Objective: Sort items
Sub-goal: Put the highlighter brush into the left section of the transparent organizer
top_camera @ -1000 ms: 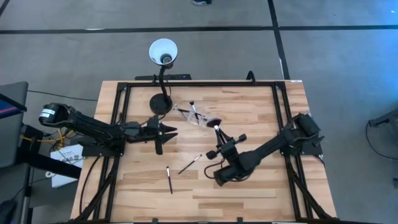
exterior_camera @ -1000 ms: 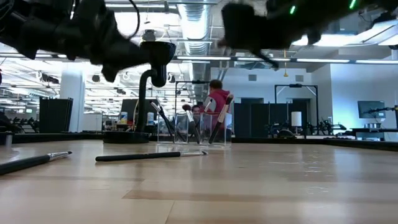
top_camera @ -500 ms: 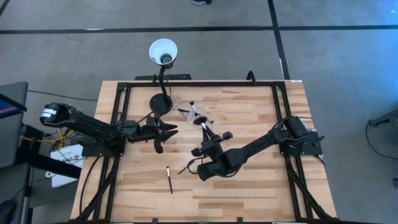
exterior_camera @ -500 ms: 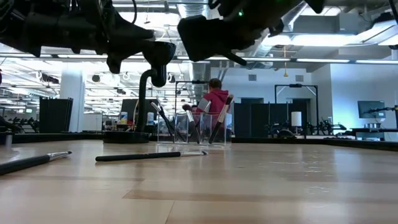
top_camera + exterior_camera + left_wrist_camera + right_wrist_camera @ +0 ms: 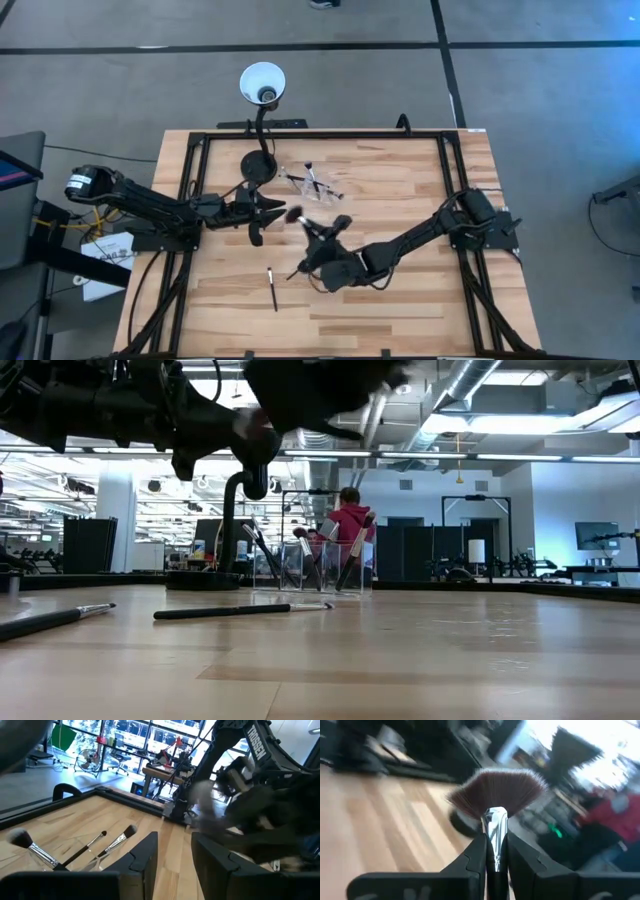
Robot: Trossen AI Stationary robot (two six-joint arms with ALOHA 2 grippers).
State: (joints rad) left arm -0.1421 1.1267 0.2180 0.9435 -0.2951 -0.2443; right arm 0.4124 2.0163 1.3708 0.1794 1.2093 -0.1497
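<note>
My right gripper (image 5: 312, 234) hovers over the table's middle, shut on a fan brush (image 5: 295, 215) whose wide dark head (image 5: 496, 791) fans out ahead of the fingers. My left gripper (image 5: 268, 213) is open and hangs still just left of that head, beside the lamp base (image 5: 258, 167). Two loose brushes lie flat on the wood: one (image 5: 272, 288) near the front, the other (image 5: 299, 269) partly under my right arm. More brushes (image 5: 313, 181) sit in a clear holder (image 5: 312, 567) behind the middle. My right gripper pinches the fan brush between its two fingers (image 5: 476, 851) at the silvery ferrule (image 5: 495, 822), just below the fan head. The fingers lie along the brush and point toward the table's left. The brush is lifted clear of the table, head forward.
A black gooseneck lamp stands at the far edge, with its white shade (image 5: 262, 83) beyond the table. A black frame (image 5: 320, 134) borders the tabletop. Bare wood lies to the right (image 5: 420, 290) and along the near edge. A person in red (image 5: 349, 520) is far behind.
My right gripper has swung from right of centre toward the table's left, carrying the fan brush. It has turned, so the fan head now points toward my left gripper. The brush stayed in the shut fingers.
</note>
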